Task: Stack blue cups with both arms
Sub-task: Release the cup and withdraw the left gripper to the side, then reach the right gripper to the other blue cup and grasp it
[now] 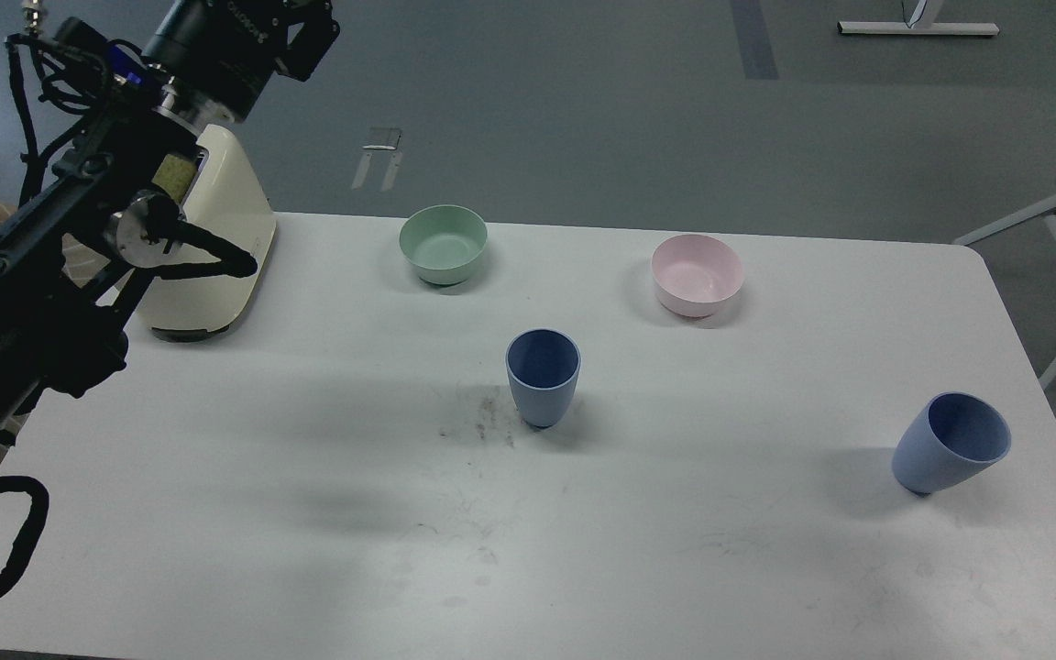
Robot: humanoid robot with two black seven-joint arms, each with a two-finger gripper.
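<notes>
The left arm (60, 238) is black and jointed, draped with looping black cables, its cylindrical hand (303, 37) lettered white.

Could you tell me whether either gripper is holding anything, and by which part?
Nothing is held: both blue cups stand free on the table; the left gripper is raised, the right unseen.

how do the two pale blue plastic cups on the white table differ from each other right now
The pale blue plastic cup in the middle of the table stands alone near the centre, in front of the two bowls; the pale blue plastic cup by the right edge sits far to the right. The middle one looks upright, while the right one appears to lean. Both are open side up, handleless, tapered and apparently empty.
</notes>
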